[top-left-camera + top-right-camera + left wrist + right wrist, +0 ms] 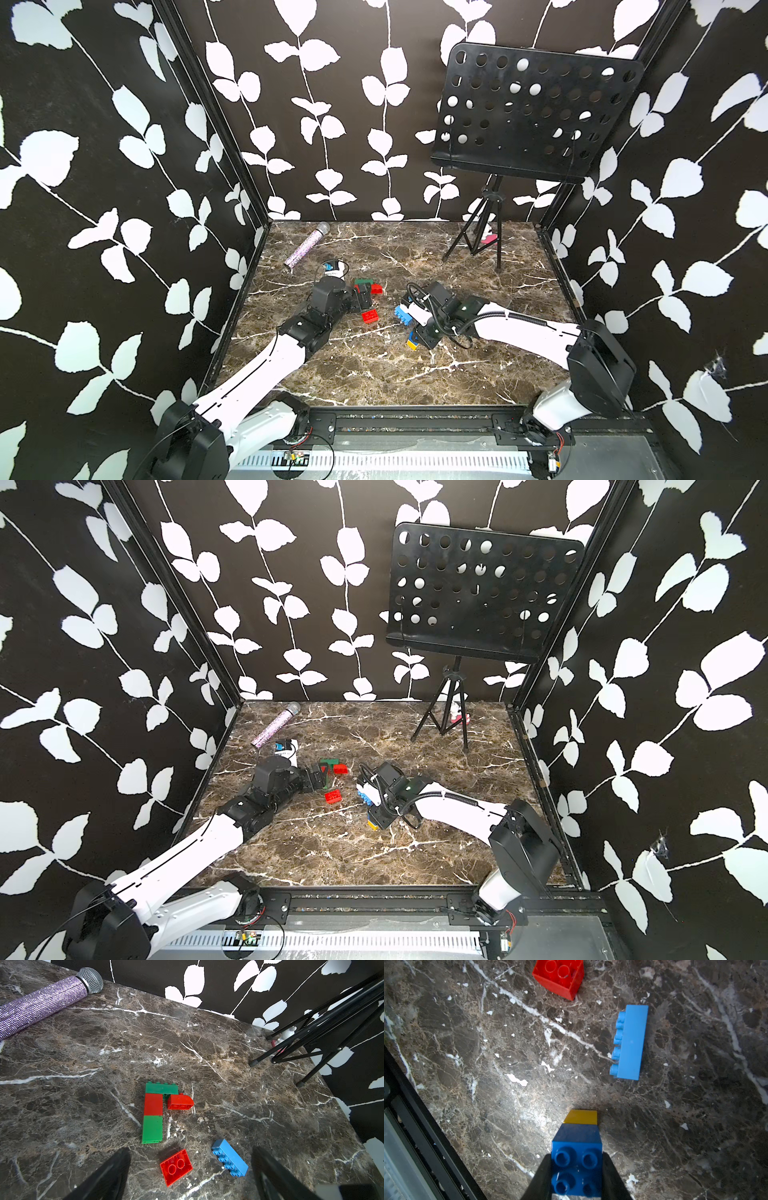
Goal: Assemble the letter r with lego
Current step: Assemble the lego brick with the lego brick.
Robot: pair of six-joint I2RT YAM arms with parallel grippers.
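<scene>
Even bright light, soft shadows, glare patch on marble, wide-angle bending at edges, near foreground blurred

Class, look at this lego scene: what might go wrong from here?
The right gripper clamps only the blue brick; the yellow brick on its underside may drop off. The loose red brick lies hollow side up, so it won't press on without flipping. The started r lies loose and may slide if nudged.

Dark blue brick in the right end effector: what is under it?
A yellow brick sits below the dark blue brick, opposite its studs. Its far face is hidden, so contact with the table cannot be told.
</scene>
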